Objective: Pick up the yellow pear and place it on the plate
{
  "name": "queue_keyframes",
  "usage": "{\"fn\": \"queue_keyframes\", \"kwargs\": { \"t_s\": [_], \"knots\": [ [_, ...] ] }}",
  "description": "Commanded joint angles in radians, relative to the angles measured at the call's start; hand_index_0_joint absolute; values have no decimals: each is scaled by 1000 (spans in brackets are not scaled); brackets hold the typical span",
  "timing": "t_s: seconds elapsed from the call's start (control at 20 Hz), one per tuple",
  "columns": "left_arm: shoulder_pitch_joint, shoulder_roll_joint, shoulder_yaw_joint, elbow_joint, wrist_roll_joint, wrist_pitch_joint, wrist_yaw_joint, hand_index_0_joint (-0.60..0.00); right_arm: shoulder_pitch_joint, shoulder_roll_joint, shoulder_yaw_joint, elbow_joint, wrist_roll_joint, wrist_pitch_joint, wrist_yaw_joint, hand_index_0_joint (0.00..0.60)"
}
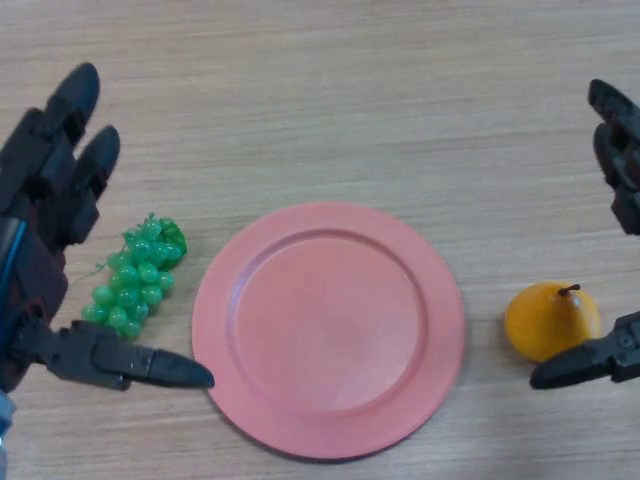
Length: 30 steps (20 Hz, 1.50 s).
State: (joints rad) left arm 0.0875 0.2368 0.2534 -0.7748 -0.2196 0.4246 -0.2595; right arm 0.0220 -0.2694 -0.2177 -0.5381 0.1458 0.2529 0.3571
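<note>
A yellow pear (551,318) with a dark stem lies on the wooden table at the right, just right of a round pink plate (330,425). The plate is bare. My right hand (618,150) is open at the right edge, its fingers above the pear and its thumb (590,362) below it, not touching it. My left hand (50,190) is open at the left edge, with its thumb (130,364) reaching toward the plate's rim.
A bunch of green grapes (136,275) lies left of the plate, between my left hand's fingers and thumb. The wooden table (330,90) extends beyond the plate.
</note>
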Motion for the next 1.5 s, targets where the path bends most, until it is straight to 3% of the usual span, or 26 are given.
{"fn": "queue_keyframes", "kwargs": {
  "t_s": [0.05, 0.3, 0.4, 0.7, 0.95, 1.3, 1.45, 1.5],
  "knots": [
    [-12, 14, 66, -32, 15, -189, -6, 0, -37, -37, -62, 8, 6, -205, -38, 0],
    [-19, 8, 47, -21, 4, -190, 23, 0, -80, -73, -76, 181, -8, -320, -35, 0],
    [-10, 3, 20, 9, 37, -257, 33, 0, -110, -90, -71, 317, -41, -437, -55, 0],
    [-16, 1, -1, -1, 9, -216, 66, 0, -201, -137, -24, 708, -100, -658, -106, 0],
    [-7, 0, 9, -14, 3, -205, 82, 0, -249, -140, 14, 932, -94, -740, -114, 0],
    [19, -10, 27, -19, 1, -229, 81, 0, -308, -115, 71, 1152, -119, -810, -114, 0],
    [24, -13, 36, -19, 0, -228, 76, 0, -314, -112, 72, 1175, -106, -805, -109, 349],
    [29, -16, 47, -20, -10, -225, 75, 0, -324, -109, 73, 1207, -102, -816, -125, 500]
  ]
}}
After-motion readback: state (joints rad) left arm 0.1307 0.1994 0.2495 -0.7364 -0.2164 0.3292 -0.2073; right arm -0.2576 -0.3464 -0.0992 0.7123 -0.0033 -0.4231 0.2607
